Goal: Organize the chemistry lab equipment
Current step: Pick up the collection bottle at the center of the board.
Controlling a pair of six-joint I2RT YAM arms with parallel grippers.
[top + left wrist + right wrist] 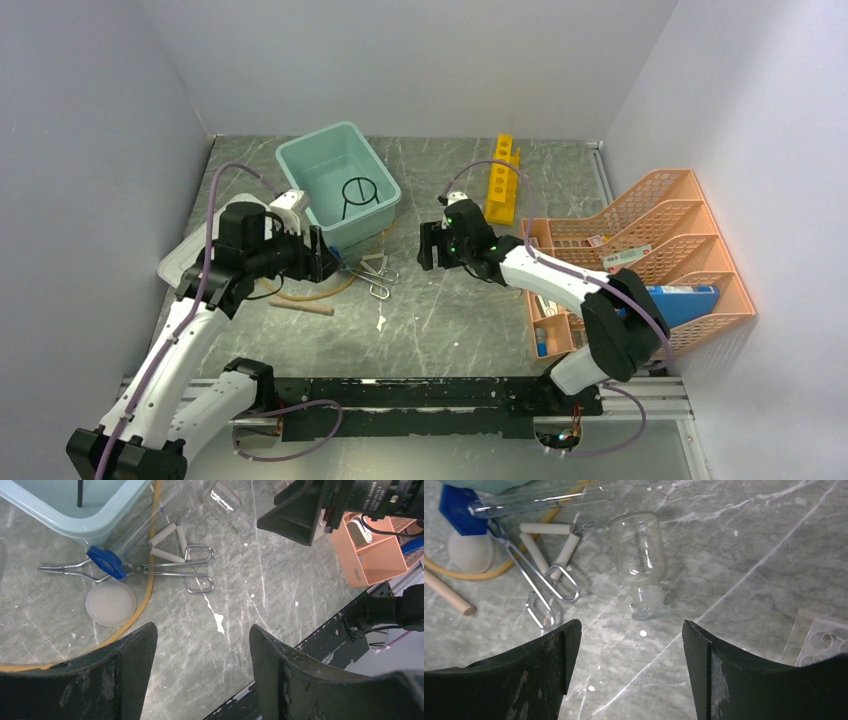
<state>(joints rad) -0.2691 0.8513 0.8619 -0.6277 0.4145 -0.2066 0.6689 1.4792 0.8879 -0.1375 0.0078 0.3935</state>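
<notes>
The left claw (202, 630) gapes wide with nothing between its fingers, hanging over bare desk (280, 580). Just beyond it, towards the upper left of the left wrist view, lie metal tongs (165, 571). A blue-capped clear tube (107, 562) rests across their jaws. A wire triangle (167, 542) with white sleeves touches the tongs' handles. A round whitish disc (111, 603) sits just below the blue cap, and the tan rubber hose (146, 587) curves along its edge. The corner of the pale teal tub (100, 515) fills the upper left.

The right claw (630, 627) also stands wide and empty above the desk. Just ahead of it, in the upper centre of the right wrist view, a small clear glass flask (639, 550) lies on its side, neck towards the claw. The wooden stick (446, 594) lies at the left edge.

In the top view the two claws face each other across the middle. The black wire ring stand (355, 192) lies inside the tub. The yellow test-tube rack (503, 180) lies at upper centre right, beyond the right claw. The orange mesh organiser (640, 230) with a blue box (685, 300) stands along the right side.
</notes>
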